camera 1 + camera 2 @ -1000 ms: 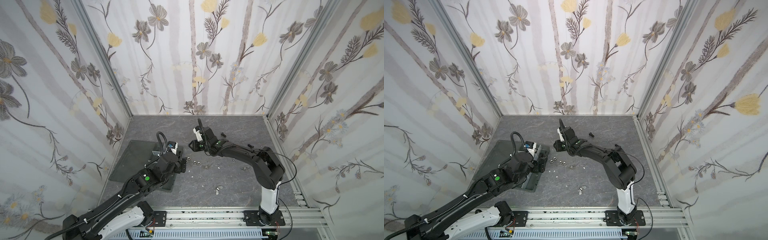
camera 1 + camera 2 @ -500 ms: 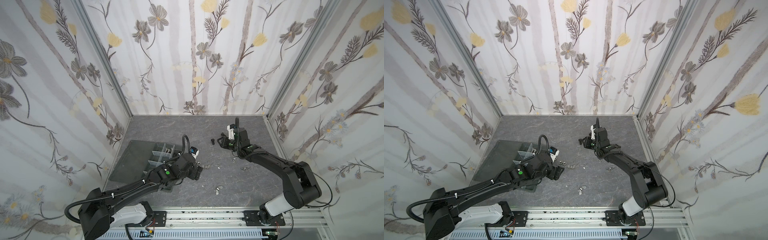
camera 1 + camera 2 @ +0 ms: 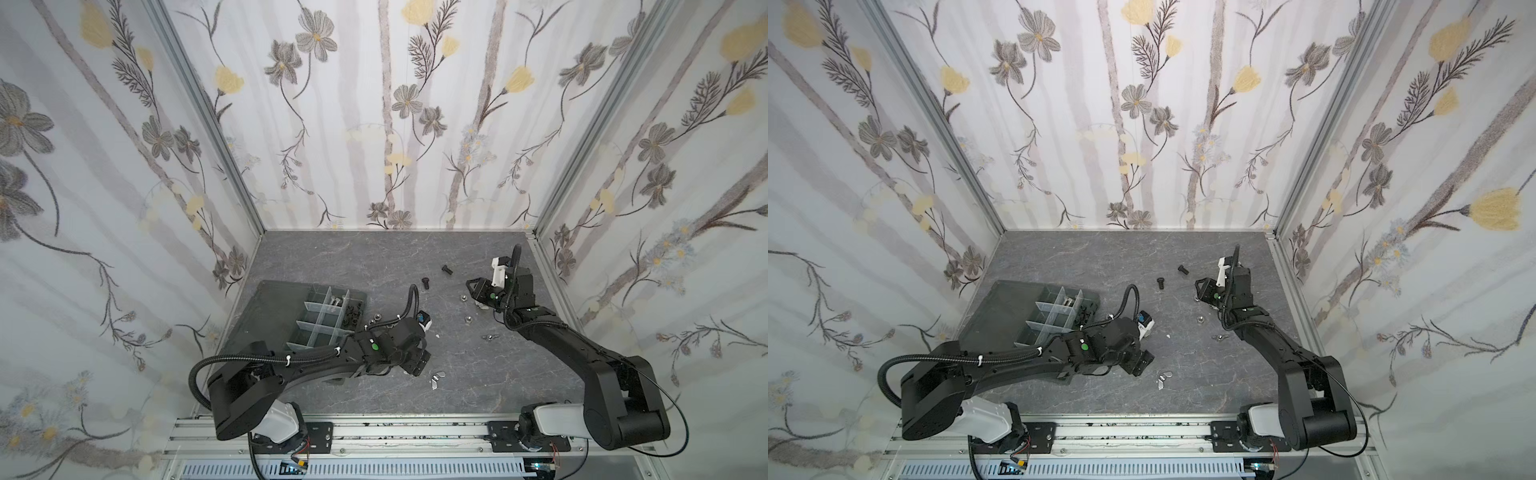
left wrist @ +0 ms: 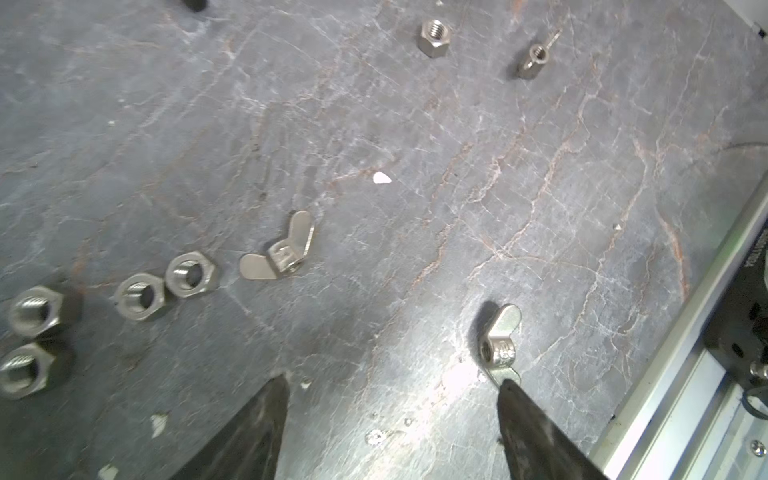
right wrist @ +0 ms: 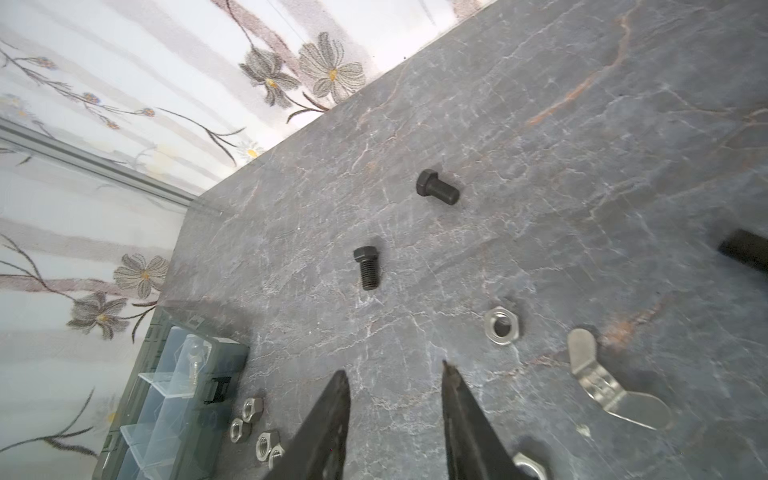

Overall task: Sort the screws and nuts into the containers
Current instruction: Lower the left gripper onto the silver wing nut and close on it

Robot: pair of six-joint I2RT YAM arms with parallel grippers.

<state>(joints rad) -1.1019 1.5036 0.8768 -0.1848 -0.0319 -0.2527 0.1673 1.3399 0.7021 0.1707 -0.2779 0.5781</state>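
Grey stone-patterned table, carrying loose fasteners and, at left, one dark grey organiser tray with its lid panel flat on the tray's left. Tray contents: silver screws in a far compartment; black pieces in compartments along the right side, too small to tell apart. Left tool: low over the table near the front, fingers spread wide, gripping nothing. One wing nut lies at a fingertip, a second wing nut lies further off, and four silver hex nuts sit in a loose row beyond that. Right tool: at the right rear of the table, fingers parted by a narrow gap, nothing between them. Ahead of it in the right wrist view are two black hex bolts, well apart from the tray. Near it lie two hex nuts and a third wing nut. The four hex nuts of the loose row lie just beside the tray.
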